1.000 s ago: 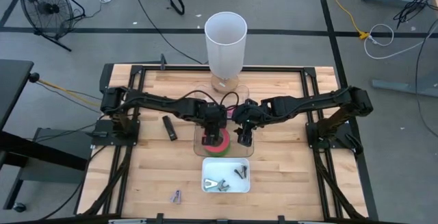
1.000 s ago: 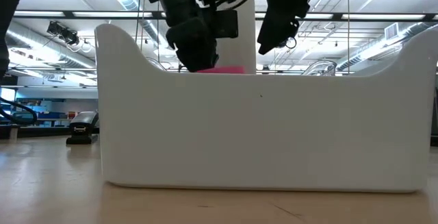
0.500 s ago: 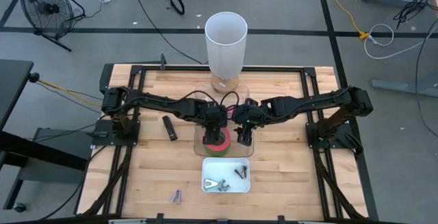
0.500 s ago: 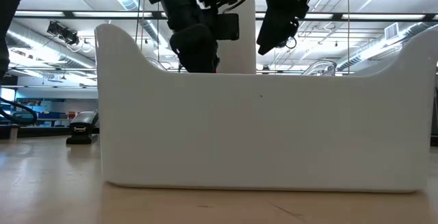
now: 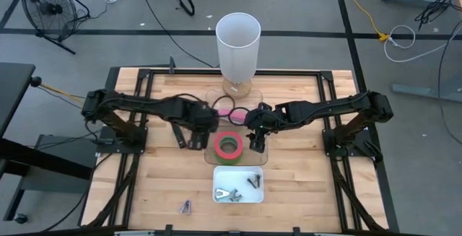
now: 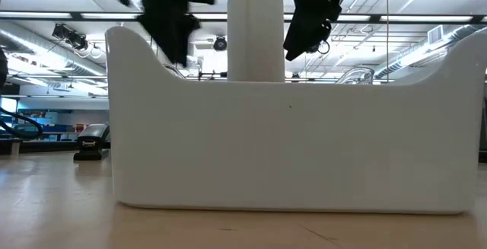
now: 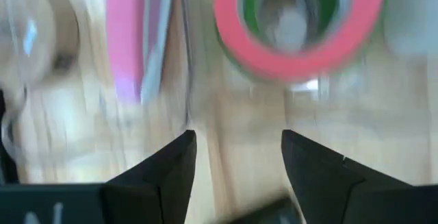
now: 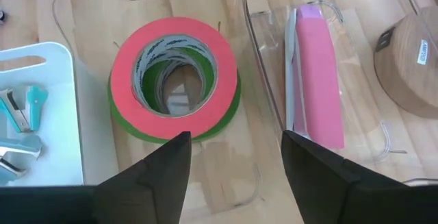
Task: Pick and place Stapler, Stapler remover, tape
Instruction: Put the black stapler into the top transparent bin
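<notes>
A pink tape roll (image 5: 229, 146) lies stacked on a green roll in a clear tray (image 5: 254, 160) at the table's middle; the stack also shows in the right wrist view (image 8: 174, 80). The slim pink stapler (image 5: 229, 112) lies flat in a second clear tray just beyond it, and also shows in the right wrist view (image 8: 318, 73). Stapler removers (image 8: 20, 107) lie in the white tray (image 5: 220, 193). My left gripper (image 5: 202, 136) is open and empty, left of the tape. My right gripper (image 5: 256, 141) is open and empty, above the tape tray's right side.
A tall white cylinder (image 5: 238, 41) on a wooden base (image 8: 410, 59) stands beyond the stapler. A black bar (image 5: 177, 135) lies on the table by my left gripper. A small item (image 5: 186, 207) lies near the front edge. The white tray's wall (image 6: 289, 142) fills the low view.
My left gripper stood over the tape rolls and went down a little there. It then swung away toward the table's left edge. The pink roll, seen under it above the white tray's rim at first, now lies on the green roll. My right gripper has kept still.
</notes>
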Robot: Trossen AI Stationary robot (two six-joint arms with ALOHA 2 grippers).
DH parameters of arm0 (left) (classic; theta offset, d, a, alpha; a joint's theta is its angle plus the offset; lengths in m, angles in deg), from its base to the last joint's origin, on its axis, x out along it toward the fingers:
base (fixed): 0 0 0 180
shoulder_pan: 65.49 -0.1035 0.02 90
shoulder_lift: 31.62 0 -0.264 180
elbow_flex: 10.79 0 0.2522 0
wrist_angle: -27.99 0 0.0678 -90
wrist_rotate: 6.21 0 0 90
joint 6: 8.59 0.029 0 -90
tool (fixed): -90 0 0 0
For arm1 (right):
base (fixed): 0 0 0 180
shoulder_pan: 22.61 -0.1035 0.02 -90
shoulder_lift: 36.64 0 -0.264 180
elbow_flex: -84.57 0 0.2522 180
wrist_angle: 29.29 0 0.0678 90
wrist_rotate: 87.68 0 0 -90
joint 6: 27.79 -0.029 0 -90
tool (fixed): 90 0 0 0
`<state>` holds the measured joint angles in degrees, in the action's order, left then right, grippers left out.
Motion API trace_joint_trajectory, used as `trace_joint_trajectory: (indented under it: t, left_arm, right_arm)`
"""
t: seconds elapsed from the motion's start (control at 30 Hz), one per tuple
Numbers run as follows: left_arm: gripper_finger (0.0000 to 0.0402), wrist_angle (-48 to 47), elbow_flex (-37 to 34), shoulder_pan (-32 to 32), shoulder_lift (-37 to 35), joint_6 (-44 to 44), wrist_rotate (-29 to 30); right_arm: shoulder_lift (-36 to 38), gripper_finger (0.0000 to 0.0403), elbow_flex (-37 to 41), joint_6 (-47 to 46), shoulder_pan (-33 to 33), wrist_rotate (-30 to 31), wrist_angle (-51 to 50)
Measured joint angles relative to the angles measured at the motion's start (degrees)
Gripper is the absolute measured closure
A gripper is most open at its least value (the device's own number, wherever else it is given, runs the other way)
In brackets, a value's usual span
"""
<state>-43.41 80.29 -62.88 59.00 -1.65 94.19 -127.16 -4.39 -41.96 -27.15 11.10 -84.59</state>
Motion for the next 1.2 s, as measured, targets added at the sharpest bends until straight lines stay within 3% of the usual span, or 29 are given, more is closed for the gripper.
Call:
trace_joint_trajectory:
  t: [0.17, 0.47, 0.63, 0.9, 1.2]
  left_arm:
    - [0.0184, -13.4, 0.0, -0.1, -1.4, -8.5, 3.2]
    - [0.0184, -26.5, -0.2, -1.9, -1.4, -43.2, 5.3]
    - [0.0189, -26.3, -3.1, -0.8, -1.4, -61.0, 5.2]
    - [0.0209, -25.1, -13.8, 3.2, -1.4, -81.9, 3.7]
    - [0.0209, -13.5, -20.3, 6.7, -1.4, -103.0, 4.4]
  right_arm:
    - [0.0, 0.0175, 0.0, -0.3, 0.0, 0.7, 0.7]
    - [0.0, 0.0175, 0.0, -0.3, 0.0, 1.3, 2.2]
    - [0.0, 0.0175, 0.0, -0.3, 0.0, 1.3, 2.3]
    - [0.0, 0.0175, 0.0, 1.6, 0.0, 1.3, 2.0]
    - [0.0, 0.0175, 0.0, 1.4, -1.0, 0.6, 1.7]
